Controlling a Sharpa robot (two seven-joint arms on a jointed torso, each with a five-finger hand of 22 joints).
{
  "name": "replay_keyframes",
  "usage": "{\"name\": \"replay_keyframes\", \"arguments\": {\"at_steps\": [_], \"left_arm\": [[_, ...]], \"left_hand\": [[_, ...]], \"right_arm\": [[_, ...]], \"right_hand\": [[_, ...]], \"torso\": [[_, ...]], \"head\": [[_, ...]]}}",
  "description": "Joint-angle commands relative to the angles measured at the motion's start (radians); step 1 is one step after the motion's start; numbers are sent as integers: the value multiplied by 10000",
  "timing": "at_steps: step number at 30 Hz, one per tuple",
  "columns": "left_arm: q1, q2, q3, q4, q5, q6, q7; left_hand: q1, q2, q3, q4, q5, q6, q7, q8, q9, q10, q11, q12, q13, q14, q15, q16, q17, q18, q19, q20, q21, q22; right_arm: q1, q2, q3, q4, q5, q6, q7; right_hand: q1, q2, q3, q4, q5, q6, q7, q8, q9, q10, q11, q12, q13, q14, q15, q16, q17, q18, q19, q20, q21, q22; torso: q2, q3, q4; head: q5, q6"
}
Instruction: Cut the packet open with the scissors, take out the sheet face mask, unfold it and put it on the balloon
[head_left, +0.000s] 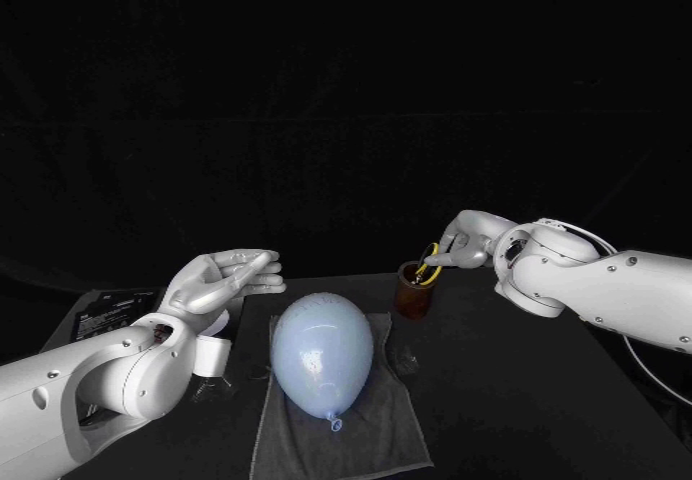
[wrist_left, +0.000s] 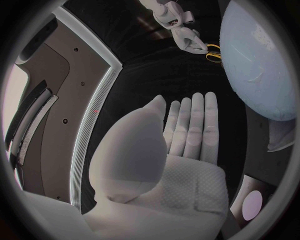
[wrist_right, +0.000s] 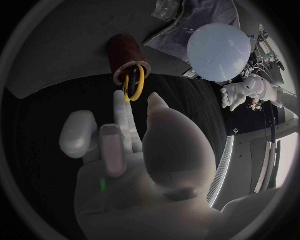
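A pale blue balloon (head_left: 322, 353) lies on a grey cloth (head_left: 346, 440) in the middle of the table; it also shows in the left wrist view (wrist_left: 259, 60) and the right wrist view (wrist_right: 219, 50). Yellow-handled scissors (head_left: 427, 271) stand blades down in a brown cup (head_left: 415, 296). My right hand (head_left: 464, 245) reaches down to the handles (wrist_right: 133, 82), one fingertip at the yellow loops and the thumb apart; no grip shows. My left hand (head_left: 224, 280) hovers left of the balloon, flat and holding nothing. A whitish packet-like thing (head_left: 214, 357) lies beside the balloon, partly behind my left arm.
A clear crumpled bit of plastic (head_left: 404, 355) lies at the cloth's right edge, below the cup. A dark box (head_left: 108, 305) sits at the table's left edge behind my left arm. Bare black tabletop (head_left: 534, 400) stretches to the right of the cloth.
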Motion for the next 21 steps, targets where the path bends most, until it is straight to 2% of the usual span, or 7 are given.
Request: {"name": "replay_keyframes", "arguments": {"at_steps": [1, 11, 18, 21], "left_arm": [[18, 6, 13, -9, 39, 266, 49], [18, -5, 12, -58, 51, 556, -46], [18, -7, 12, -98, 52, 599, -80], [18, -8, 12, -112, 52, 602, -92]], "left_hand": [[-88, 62, 86, -2, -3, -5, 77, -34, -10, -4, 71, -67, -6, -80, 13, -46, 10, 207, -58, 35, -61, -16], [-110, 68, 122, 0, -4, -37, 98, -73, -21, -27, 94, -125, -6, -116, 36, -94, 21, 205, -83, 55, -93, -39], [-109, 73, 134, -3, -3, -42, 100, -81, -23, -31, 98, -138, -6, -124, 41, -105, 24, 205, -89, 59, -100, -44], [-111, 79, 143, -2, -4, -45, 103, -86, -24, -35, 100, -146, -5, -129, 44, -113, 26, 204, -93, 62, -105, -48]], "right_arm": [[-22, 35, 3, -34, -180, 235, -214], [-70, 100, 3, -93, -88, 574, -432], [-95, 146, 3, -126, 3, 503, -431], [-100, 175, 3, -148, 71, 480, -407]], "right_hand": [[188, 52, 114, -5, -222, 68, 13, 29, 4, 86, 2, -40, 19, 598, -68, 42, 143, -198, 61, -25, 72, 47], [226, 110, 174, 5, -292, 95, 4, 29, 3, 112, -6, -57, 22, 610, -72, 73, 211, -211, 87, -28, 117, 122], [198, 122, 177, 19, -307, 114, 2, 33, 4, 129, -7, -58, 25, 612, -74, 79, 220, -212, 89, -29, 122, 132], [95, 213, 204, 33, -303, 157, -8, 33, 1, 166, -15, -69, 30, 618, -78, 98, 247, -220, 107, -33, 157, 190]], "torso": [[4, 8, 10], [5, -6, 3], [5, 1, -1], [11, 0, -1]], "head": [[-2, -25], [-12, -56], [-21, -61], [-21, -59]]}}
